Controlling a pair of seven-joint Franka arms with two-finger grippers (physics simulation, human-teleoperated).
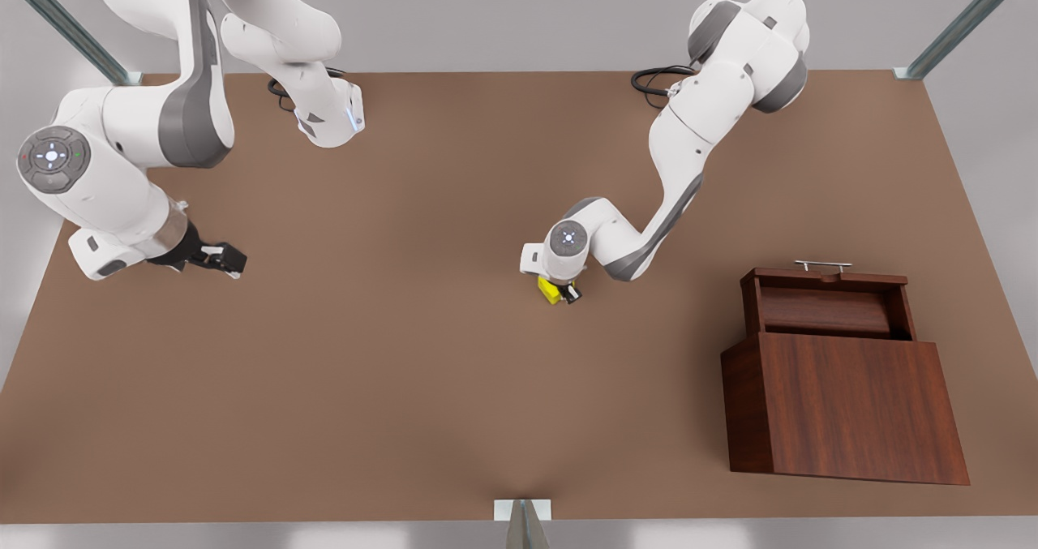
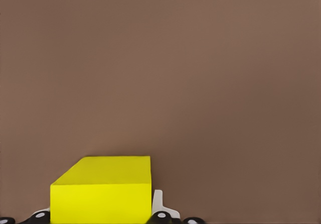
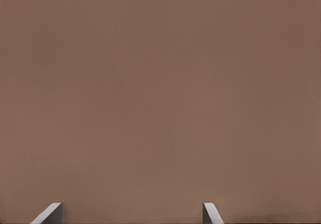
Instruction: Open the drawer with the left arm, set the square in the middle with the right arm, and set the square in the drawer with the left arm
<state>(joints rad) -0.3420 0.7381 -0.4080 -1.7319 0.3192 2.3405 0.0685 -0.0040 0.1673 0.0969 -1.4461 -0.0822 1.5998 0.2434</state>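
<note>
The yellow square (image 1: 551,291) sits mid-table between the fingers of my left gripper (image 1: 562,293), which is shut on it. In the left wrist view the square (image 2: 103,191) lies against one white finger pad (image 2: 158,203); the other pad is hidden behind the cube. The drawer (image 1: 827,310) is pulled out of the wooden cabinet (image 1: 851,407) at the front view's right, silver handle (image 1: 822,266) facing the far side, its inside bare. My right gripper (image 1: 231,259) waits open above the table at the front view's left, with its fingertips (image 3: 50,213) wide apart over bare tabletop.
Brown tabletop (image 1: 389,371) stretches between the two arms and toward the near edge. Black cables (image 1: 657,79) lie by the arm bases at the far edge. Metal frame posts (image 1: 965,22) stand at the table's far corners.
</note>
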